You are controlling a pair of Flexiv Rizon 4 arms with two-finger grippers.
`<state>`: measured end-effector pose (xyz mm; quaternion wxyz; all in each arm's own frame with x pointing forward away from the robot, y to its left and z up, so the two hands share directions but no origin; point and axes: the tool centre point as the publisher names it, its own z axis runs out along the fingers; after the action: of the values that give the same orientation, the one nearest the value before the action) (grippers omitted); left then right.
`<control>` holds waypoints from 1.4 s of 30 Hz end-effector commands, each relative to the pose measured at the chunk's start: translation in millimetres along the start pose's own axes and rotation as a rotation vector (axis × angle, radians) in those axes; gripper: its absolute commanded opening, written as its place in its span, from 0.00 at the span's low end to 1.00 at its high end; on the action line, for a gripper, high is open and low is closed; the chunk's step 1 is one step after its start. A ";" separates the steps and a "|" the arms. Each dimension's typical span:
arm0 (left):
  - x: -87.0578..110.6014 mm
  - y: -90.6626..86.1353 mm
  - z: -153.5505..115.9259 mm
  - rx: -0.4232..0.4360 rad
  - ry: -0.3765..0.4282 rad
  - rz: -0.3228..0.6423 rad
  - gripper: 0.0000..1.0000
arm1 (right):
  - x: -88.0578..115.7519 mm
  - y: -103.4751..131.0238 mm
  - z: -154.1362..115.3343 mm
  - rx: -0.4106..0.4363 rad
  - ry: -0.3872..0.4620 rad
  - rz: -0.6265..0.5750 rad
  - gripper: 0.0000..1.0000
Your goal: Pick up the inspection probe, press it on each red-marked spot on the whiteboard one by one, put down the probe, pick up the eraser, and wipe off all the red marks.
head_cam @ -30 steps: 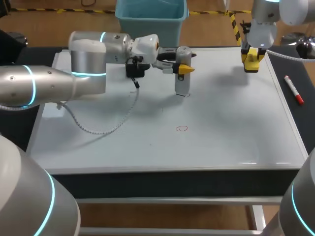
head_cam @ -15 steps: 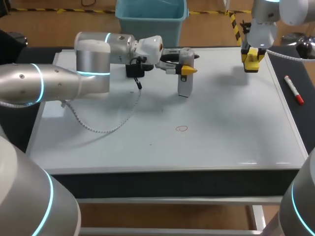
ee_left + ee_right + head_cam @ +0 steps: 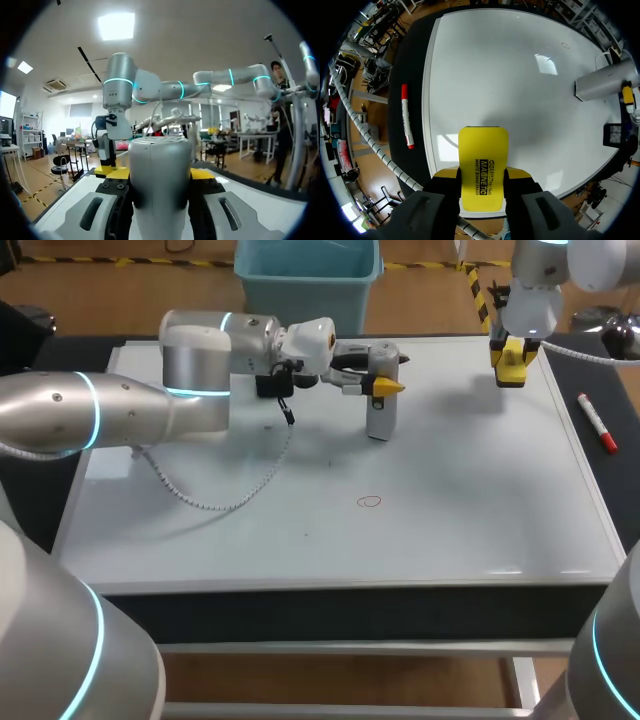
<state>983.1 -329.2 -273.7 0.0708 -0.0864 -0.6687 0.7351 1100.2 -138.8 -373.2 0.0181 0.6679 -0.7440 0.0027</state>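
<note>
Holding the inspection probe (image 3: 378, 412) upright over the far middle of the whiteboard (image 3: 470, 510), the left hand (image 3: 381, 373) is clamped on the grey barrel from both sides, and the left wrist view shows the fingers snug against it. Whether the probe's foot sits on the board or just above it, I can't tell from here.

And there's the target: a small red mark (image 3: 370, 502), hidden now under the probe's foot. A second one, a thin ring, lies nearer than the probe, almost straight in line with it and well apart from it. The job now, I'd say, is a clean press about where the probe stands. Keep the foot clear so it doesn't drag and smear ink, keep the barrel vertical, and centre the foot over the hidden mark. Then come straight down and press flat, no tilt.

Watch the coiled cable (image 3: 215, 502) lying on the board to the left. It looks slack enough, but it should be kept off the mark.

Over at the far right corner the right hand (image 3: 509, 360) hangs above the board, closed on the yellow eraser (image 3: 482, 160), well out of the way. A red marker (image 3: 597, 424) lies on the desk (image 3: 620, 410) just right of the board's edge.
</note>
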 end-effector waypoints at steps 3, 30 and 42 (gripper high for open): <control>-5.7 3.9 0.1 0.006 0.009 -0.005 0.00 | 0.5 -2.0 -0.9 -0.003 0.003 -0.003 0.00; -2.3 -16.2 -14.8 -0.026 -0.047 -0.002 0.00 | 0.5 -2.0 -0.9 -0.003 0.003 -0.003 0.00; 2.2 -49.7 -88.2 -0.027 -0.174 0.046 0.00 | 0.5 -2.0 -0.9 -0.003 0.003 -0.003 0.00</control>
<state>1012.9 -266.7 -244.7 0.0240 -0.0650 -0.6735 0.7360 1100.3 -138.8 -373.2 0.0181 0.6679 -0.7440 0.0028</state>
